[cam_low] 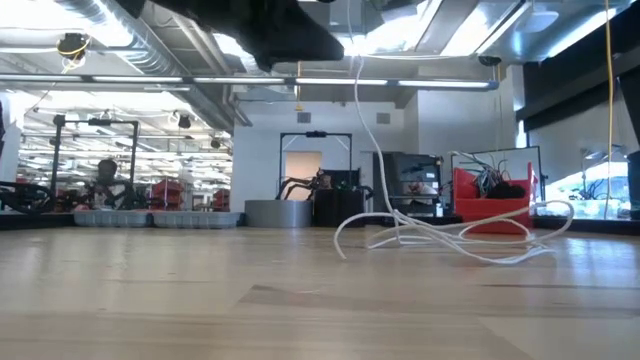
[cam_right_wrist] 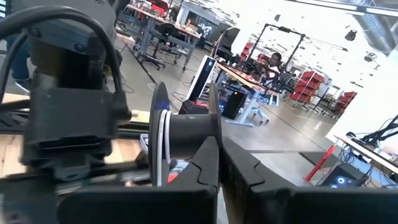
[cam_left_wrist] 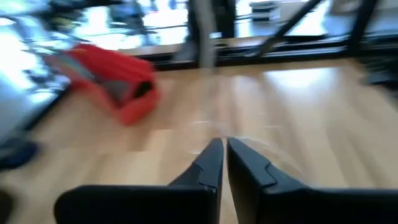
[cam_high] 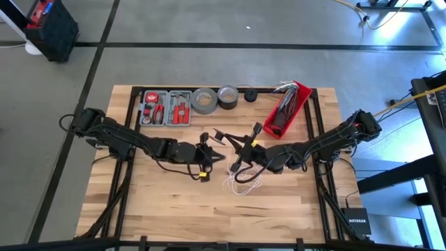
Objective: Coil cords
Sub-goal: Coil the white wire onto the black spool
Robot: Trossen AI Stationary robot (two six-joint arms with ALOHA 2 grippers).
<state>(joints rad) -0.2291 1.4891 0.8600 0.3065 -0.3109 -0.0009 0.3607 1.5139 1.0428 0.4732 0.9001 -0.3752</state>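
We see both arms meeting over the middle of the light wooden slatted table (cam_high: 174, 202).

Left end effector (cam_high: 217, 156): fingers nearly together with only a thin gap in its wrist view, nothing visibly between them.

Right end effector (cam_high: 237, 164): fingers together at the tips. In its wrist view a dark spool with a few turns of white cord (cam_right_wrist: 180, 134) sits right in front of the fingers; we can't tell if it's pinched or just close. The left arm's wrist block fills that view's left side.

Thin white floppy cord (cam_low: 450, 238): loose, tangled loops lying on the table just under and in front of the two end effectors, one strand rising straight up out of the low view. In the high view the pile is just below the right end effector. A thin dark cord (cam_high: 245, 174) loops next to it.

Along the far table edge:
- grey plastic tool tray with red-handled tools (cam_high: 166, 108)
- grey tape roll (cam_high: 205, 101)
- dark tape roll (cam_high: 228, 96)
- small round black puck (cam_high: 250, 95)
- red open bin holding wires (cam_high: 287, 108)

All well apart from the cord pile.

A person sits at a bench in the room behind.
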